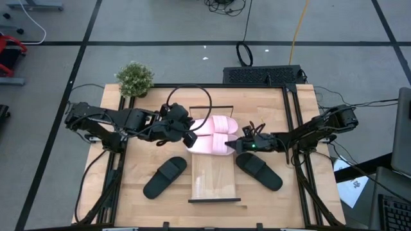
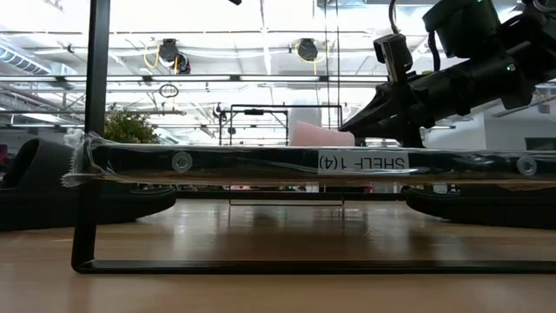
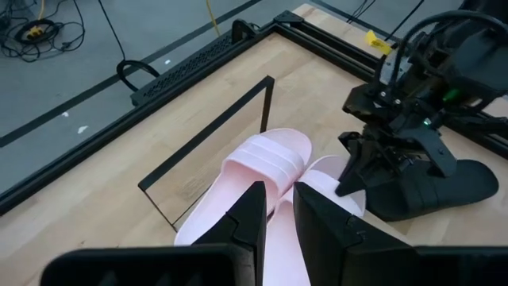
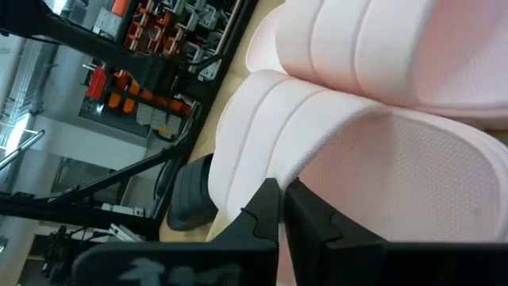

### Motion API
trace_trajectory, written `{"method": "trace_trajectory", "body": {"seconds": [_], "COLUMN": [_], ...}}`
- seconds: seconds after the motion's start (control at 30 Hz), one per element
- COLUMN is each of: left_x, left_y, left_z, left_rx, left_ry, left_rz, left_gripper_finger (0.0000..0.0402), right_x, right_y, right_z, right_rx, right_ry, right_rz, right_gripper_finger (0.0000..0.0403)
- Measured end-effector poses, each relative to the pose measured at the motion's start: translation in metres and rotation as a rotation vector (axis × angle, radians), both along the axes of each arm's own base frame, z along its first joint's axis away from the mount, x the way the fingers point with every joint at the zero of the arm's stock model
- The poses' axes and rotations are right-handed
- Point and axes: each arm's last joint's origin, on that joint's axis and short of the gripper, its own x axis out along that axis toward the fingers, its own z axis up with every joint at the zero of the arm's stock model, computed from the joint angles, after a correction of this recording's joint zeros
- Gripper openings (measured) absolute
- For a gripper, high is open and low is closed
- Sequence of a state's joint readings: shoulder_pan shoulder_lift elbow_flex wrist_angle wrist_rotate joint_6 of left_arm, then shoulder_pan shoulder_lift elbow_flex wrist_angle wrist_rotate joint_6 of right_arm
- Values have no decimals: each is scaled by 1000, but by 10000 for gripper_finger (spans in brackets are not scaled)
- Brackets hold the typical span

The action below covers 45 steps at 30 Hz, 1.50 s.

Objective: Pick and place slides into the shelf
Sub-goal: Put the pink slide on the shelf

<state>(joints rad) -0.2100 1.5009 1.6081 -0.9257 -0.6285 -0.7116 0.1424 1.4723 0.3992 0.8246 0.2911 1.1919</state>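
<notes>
Meanwhile, both grippers beside pink slides

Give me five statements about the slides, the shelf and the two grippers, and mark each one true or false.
1. Both pale pink slides lie on the shelf. True.
2. Both black slides are on the shelf too. False: the left black slide and the right black slide lie on the table, one on each side of the shelf.
3. The left gripper has its jaws closed on a pink slide's edge. True.
4. The right gripper hangs over the potted plant. False: it is at the pink slides, jaws shut; the plant stands at a far table corner.
5. The shelf's near half is bare. True.
</notes>
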Motion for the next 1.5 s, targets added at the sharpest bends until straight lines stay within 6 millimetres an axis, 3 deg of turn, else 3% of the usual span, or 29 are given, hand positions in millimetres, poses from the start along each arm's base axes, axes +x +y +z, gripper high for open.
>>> {"method": "trace_trajectory", "body": {"seconds": [0.93, 1.17, 1.5], "left_x": [1, 1, 1], "left_y": [4, 4, 4], "left_z": [0, 0, 0], "left_rx": [10, 12, 11], "left_ry": [8, 9, 10], "left_rz": [1, -1, -4], "left_gripper_finger": [62, 62, 62], "right_x": [-2, -2, -2], "right_y": [4, 4, 4], "right_z": [-2, -2, -2], "right_rx": [28, 29, 46], "right_ry": [17, 17, 14], "right_rz": [-40, -40, -46], "right_gripper_finger": [13, 41, 115]}}
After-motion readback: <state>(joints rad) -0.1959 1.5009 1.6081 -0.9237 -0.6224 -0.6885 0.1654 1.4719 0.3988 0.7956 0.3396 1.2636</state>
